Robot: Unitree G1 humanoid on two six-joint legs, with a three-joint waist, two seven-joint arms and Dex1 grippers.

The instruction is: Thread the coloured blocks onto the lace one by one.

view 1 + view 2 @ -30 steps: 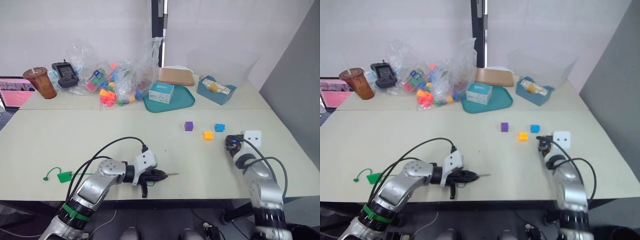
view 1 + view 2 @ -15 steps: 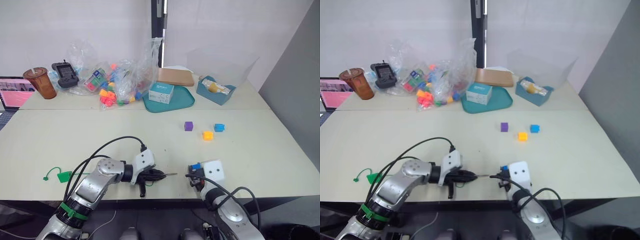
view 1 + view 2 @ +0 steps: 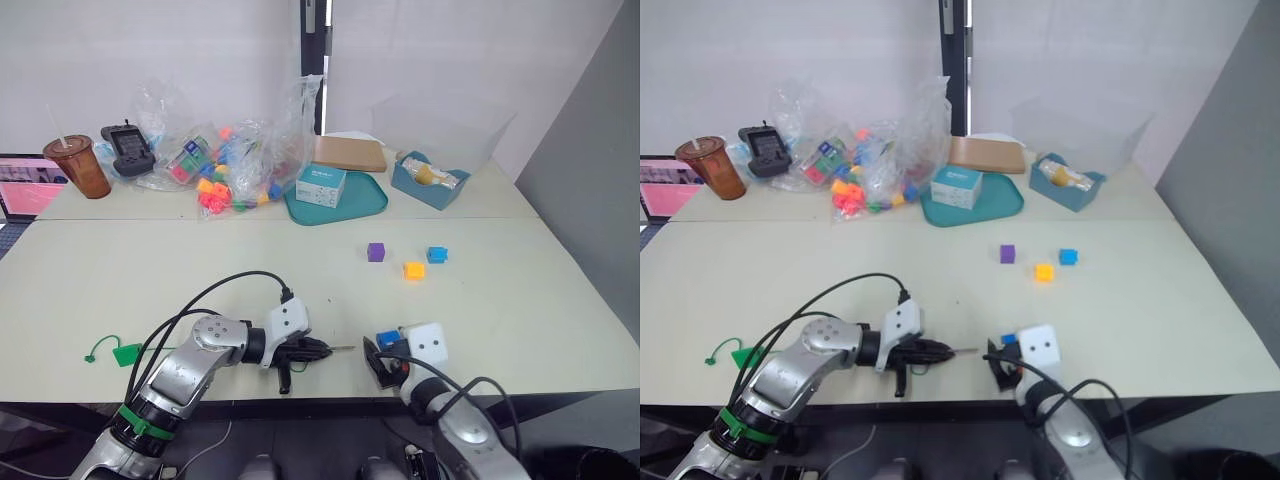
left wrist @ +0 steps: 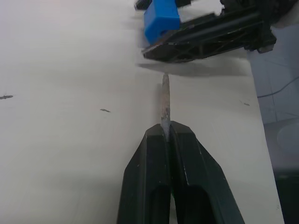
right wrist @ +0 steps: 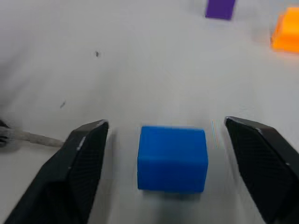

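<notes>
The left arm (image 3: 190, 365) was silver with a green ring, black cables, a white block and black fingers (image 4: 182, 186).

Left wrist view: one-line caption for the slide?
Left end effector pinches the lace's needle tip, aimed at a blue block beside the right end effector's black finger over the pale table.

The left hand (image 4: 166, 135) lies low over the desk (image 3: 150, 270), fingers pinched together (pointing toward the other hand). The right hand (image 5: 172, 140) sits near the front edge, its fingers spread wide.
</notes>
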